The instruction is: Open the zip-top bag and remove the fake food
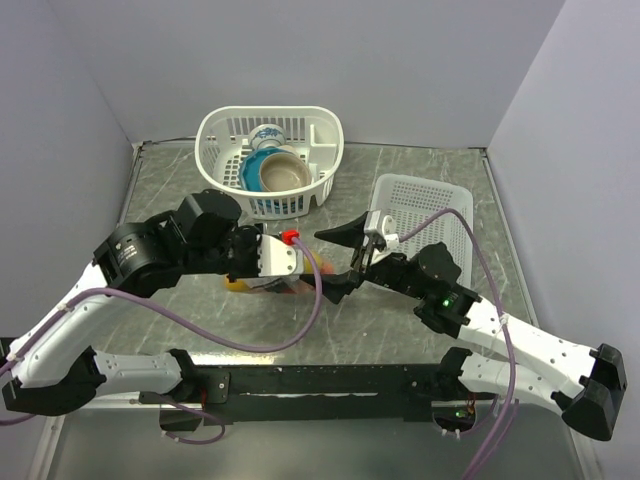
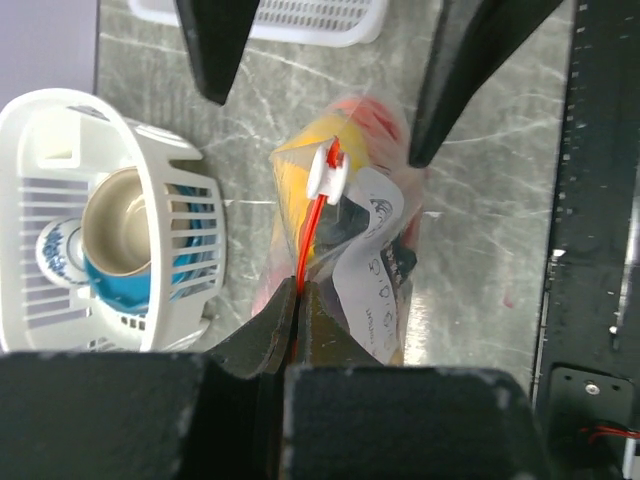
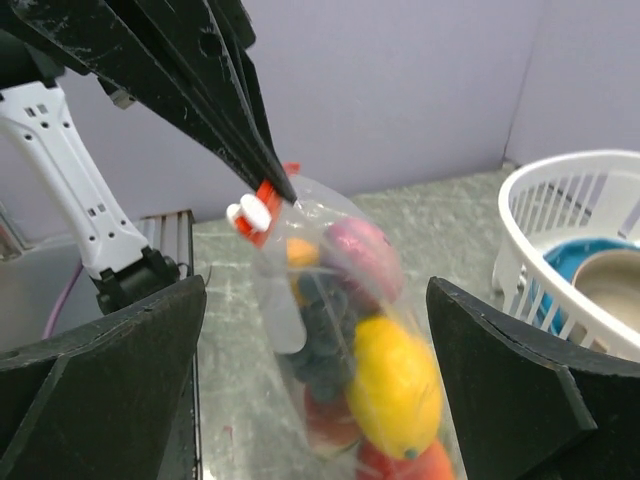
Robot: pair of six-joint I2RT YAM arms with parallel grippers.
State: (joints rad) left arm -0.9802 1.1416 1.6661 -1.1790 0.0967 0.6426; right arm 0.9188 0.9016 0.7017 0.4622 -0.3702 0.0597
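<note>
The grey surface is crossed by both arms. The left arm is bent in from the left, and the left pincer is clamped shut on the red zip strip of the zip-top bag, which is held mouth-up near mid-surface. The right arm is reached in low from the right. The right pincer is spread wide apart, one finger either side of the bag, untouching. A white basket is seen behind and a white tray to the right. The fake food is seen inside the bag: lemon, purple onion, dark grapes.
</note>
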